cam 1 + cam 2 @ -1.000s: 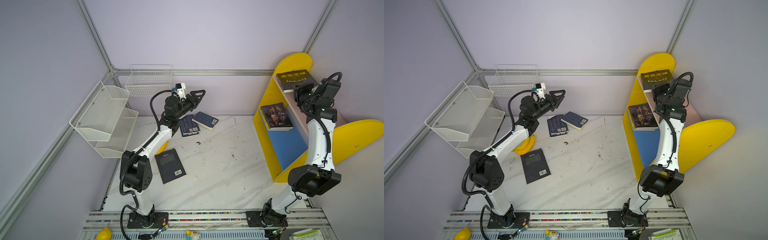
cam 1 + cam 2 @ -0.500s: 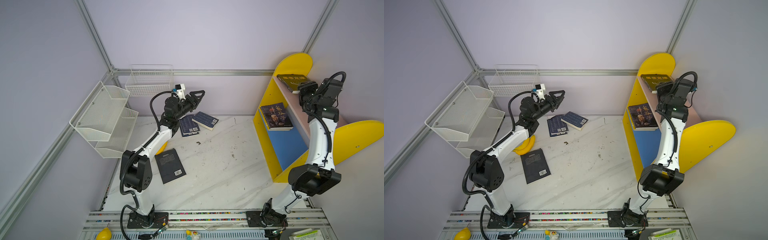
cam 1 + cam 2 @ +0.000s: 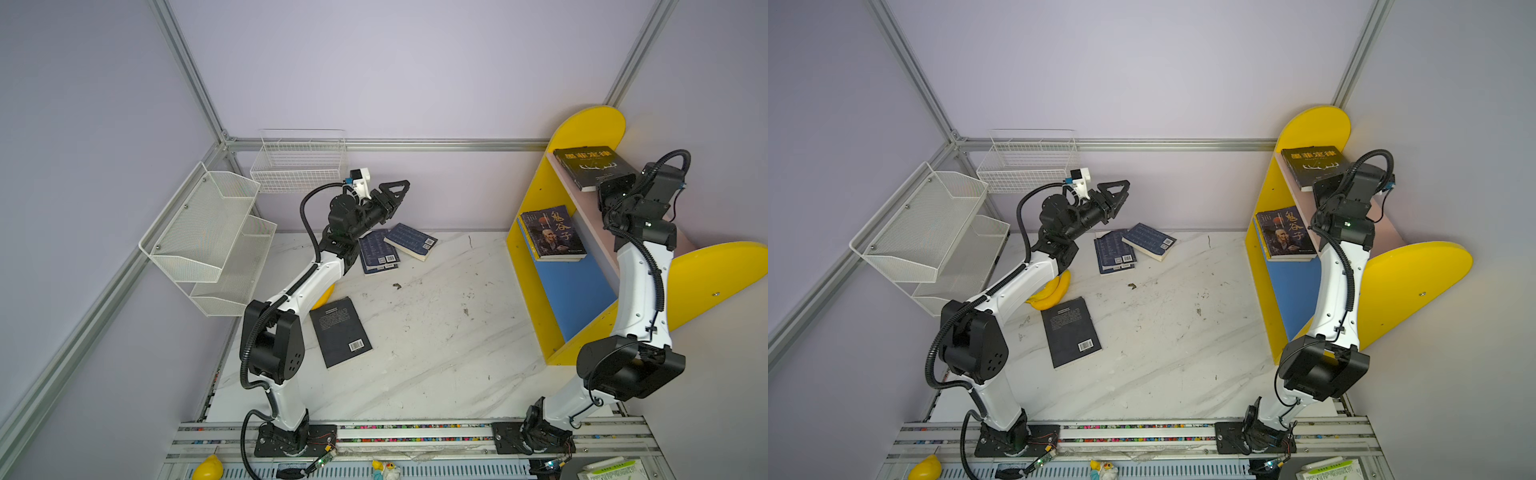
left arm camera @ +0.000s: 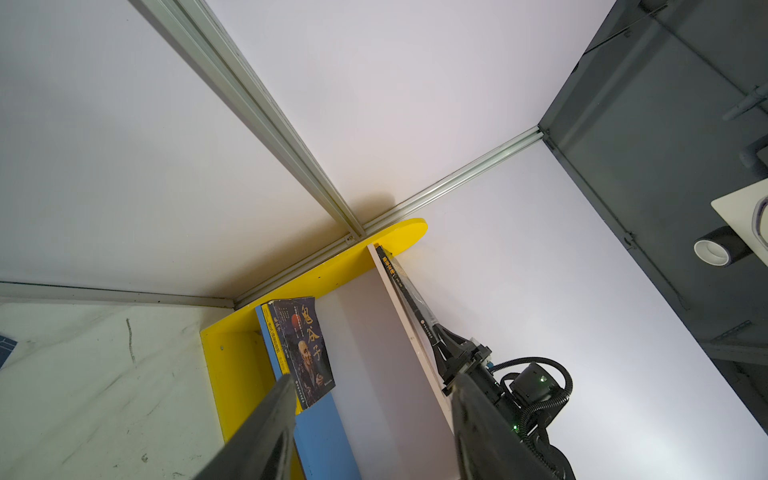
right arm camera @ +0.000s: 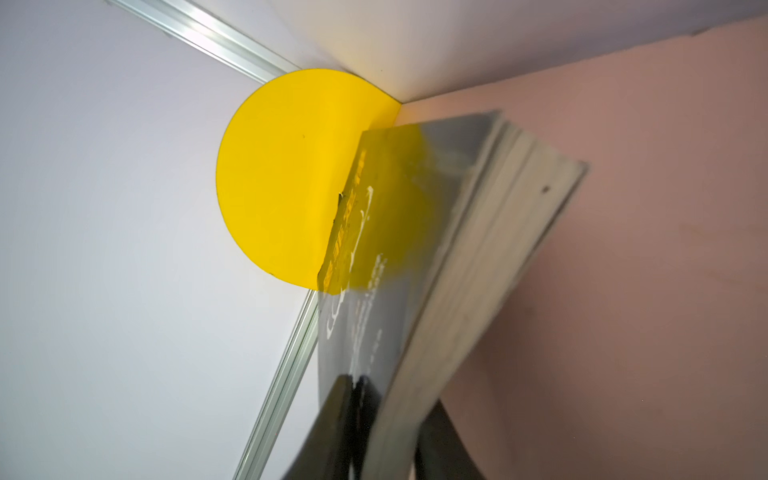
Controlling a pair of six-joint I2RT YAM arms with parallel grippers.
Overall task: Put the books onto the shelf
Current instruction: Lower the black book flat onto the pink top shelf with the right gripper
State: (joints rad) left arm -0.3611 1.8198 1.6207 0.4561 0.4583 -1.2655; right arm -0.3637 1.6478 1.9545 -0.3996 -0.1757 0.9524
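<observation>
Right gripper [image 5: 388,388] clamps black book [image 3: 586,164]; title 墨菲定律.

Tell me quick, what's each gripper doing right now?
Left gripper: open, holding nothing.
Right gripper: closed on the black book at the shelf.

Four books [image 3: 340,332] lie on the table [image 3: 440,353], left of the shelf [image 3: 590,124] (which stands at its right edge).

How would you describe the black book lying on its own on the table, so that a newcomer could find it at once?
Start from the white marble table and find the yellow bananas by the left arm. Beside them a black book lies flat, back cover up. Unlike the three navy books overlapping farther back, it is black and touches no other book.
</observation>
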